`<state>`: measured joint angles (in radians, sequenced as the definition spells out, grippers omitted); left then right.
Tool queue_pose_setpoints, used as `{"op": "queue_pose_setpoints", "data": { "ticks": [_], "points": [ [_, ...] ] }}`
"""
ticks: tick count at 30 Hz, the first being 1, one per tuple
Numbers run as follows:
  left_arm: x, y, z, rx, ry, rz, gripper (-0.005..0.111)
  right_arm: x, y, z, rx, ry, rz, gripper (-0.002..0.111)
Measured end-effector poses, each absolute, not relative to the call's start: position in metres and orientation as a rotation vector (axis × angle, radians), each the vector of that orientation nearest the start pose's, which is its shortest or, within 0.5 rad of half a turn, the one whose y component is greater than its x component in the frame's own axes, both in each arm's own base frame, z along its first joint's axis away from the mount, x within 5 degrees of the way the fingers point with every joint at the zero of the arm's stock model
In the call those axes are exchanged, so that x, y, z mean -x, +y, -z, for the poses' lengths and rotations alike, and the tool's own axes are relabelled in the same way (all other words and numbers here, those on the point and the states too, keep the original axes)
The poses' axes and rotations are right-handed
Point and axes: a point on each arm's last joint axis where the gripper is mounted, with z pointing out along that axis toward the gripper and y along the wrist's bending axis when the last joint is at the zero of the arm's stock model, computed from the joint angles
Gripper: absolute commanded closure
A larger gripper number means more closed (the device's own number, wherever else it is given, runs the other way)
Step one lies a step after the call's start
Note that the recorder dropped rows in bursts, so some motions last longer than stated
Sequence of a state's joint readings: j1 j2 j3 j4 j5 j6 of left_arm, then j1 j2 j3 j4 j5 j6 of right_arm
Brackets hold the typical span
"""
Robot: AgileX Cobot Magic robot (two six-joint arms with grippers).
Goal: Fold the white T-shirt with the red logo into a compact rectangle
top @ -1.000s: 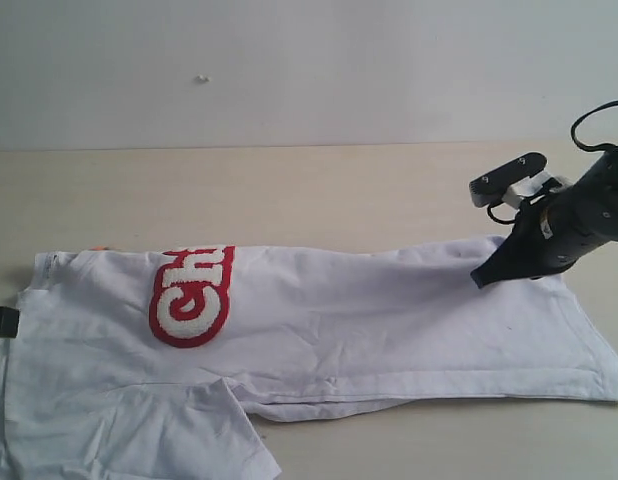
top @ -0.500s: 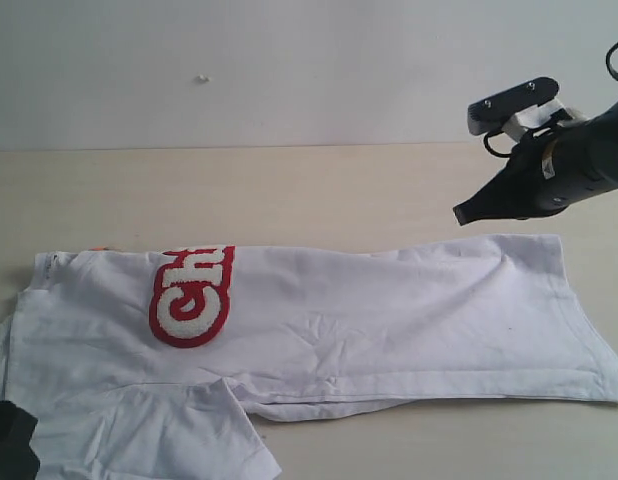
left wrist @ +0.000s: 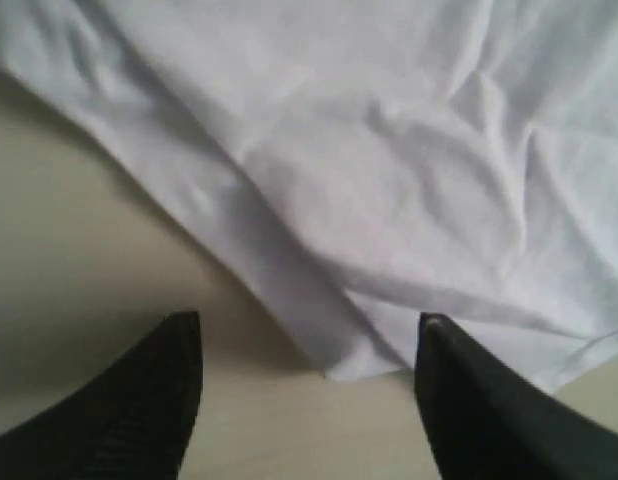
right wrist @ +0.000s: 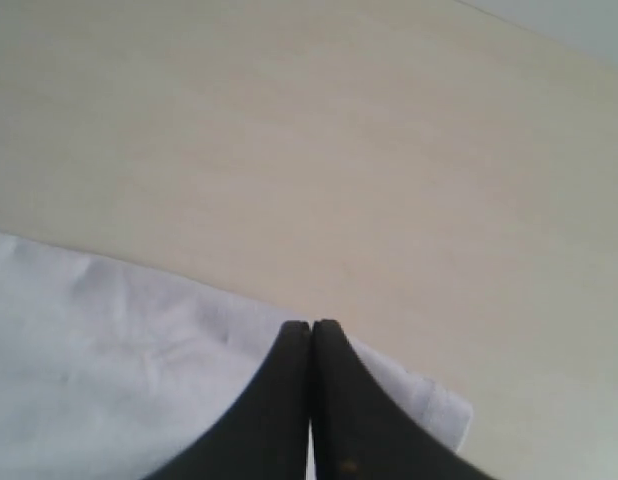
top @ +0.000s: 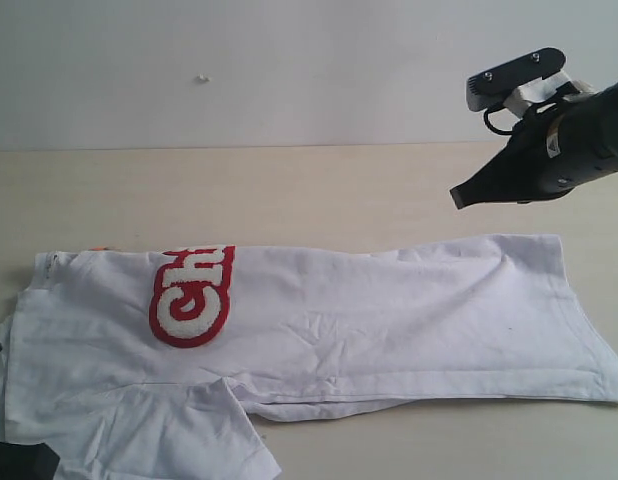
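The white T-shirt [top: 389,310] lies flat and lengthwise across the table, its far side folded over so that the red logo [top: 192,295] shows only in part. One sleeve spreads out at the front left. My right gripper [top: 457,196] hangs shut and empty in the air, just beyond the shirt's far edge; in the right wrist view its closed tips [right wrist: 311,326] hover over a hem corner of the T-shirt [right wrist: 109,370]. My left gripper [left wrist: 307,335] is open with nothing between its fingers, above an edge of the T-shirt [left wrist: 389,150]. It shows as a dark shape [top: 19,462] at the exterior view's bottom left.
The pale wooden table [top: 289,190] runs bare behind the shirt up to a white wall. The shirt's front-left part runs past the lower edge of the exterior view.
My right gripper has risen off the shirt's far right corner and drawn back, still shut. My left gripper has opened and moved to the front left corner.
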<state>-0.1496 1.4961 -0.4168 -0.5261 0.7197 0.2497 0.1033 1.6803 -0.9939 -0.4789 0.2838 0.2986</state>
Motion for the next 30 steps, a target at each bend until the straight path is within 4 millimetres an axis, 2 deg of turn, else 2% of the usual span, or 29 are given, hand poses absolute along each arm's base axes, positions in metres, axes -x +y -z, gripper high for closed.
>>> {"op": "queue_pose_setpoints", "data": {
  "ticks": [9,11,13,15,17,20,22,23,26,30],
  "points": [
    [-0.165,-0.066,-0.115,0.165,3.209,0.729,0.048,-0.346,0.024,-0.209,0.254,2.416,0.186,0.108],
    [-0.166,-0.068,-0.114,0.187,3.210,0.765,0.059,-0.346,0.023,-0.209,0.253,2.419,0.188,0.108],
    [-0.166,-0.070,-0.112,0.215,3.217,0.786,0.080,-0.345,0.023,-0.209,0.250,2.426,0.190,0.108],
    [-0.166,-0.070,-0.109,0.223,3.227,0.797,0.106,-0.345,0.023,-0.208,0.248,2.435,0.195,0.108],
    [-0.167,-0.071,-0.106,0.158,3.229,0.813,0.106,-0.343,0.022,-0.207,0.241,2.456,0.204,0.108],
    [-0.164,-0.077,-0.110,0.086,3.214,0.947,0.107,-0.342,0.021,-0.206,0.238,2.473,0.214,0.108],
    [-0.162,-0.082,-0.115,0.035,3.204,1.078,0.107,-0.341,0.020,-0.206,0.235,2.485,0.221,0.108],
    [-0.163,-0.089,-0.123,-0.025,3.169,1.242,0.107,-0.340,0.020,-0.206,0.228,2.496,0.223,0.108],
    [-0.173,-0.101,-0.141,-0.106,3.026,1.525,0.107,-0.335,0.020,-0.214,0.245,2.497,0.213,0.108],
    [-0.192,-0.107,-0.153,-0.096,2.902,1.591,0.107,-0.330,0.024,-0.220,0.274,2.512,0.162,0.108]
  ]
}}
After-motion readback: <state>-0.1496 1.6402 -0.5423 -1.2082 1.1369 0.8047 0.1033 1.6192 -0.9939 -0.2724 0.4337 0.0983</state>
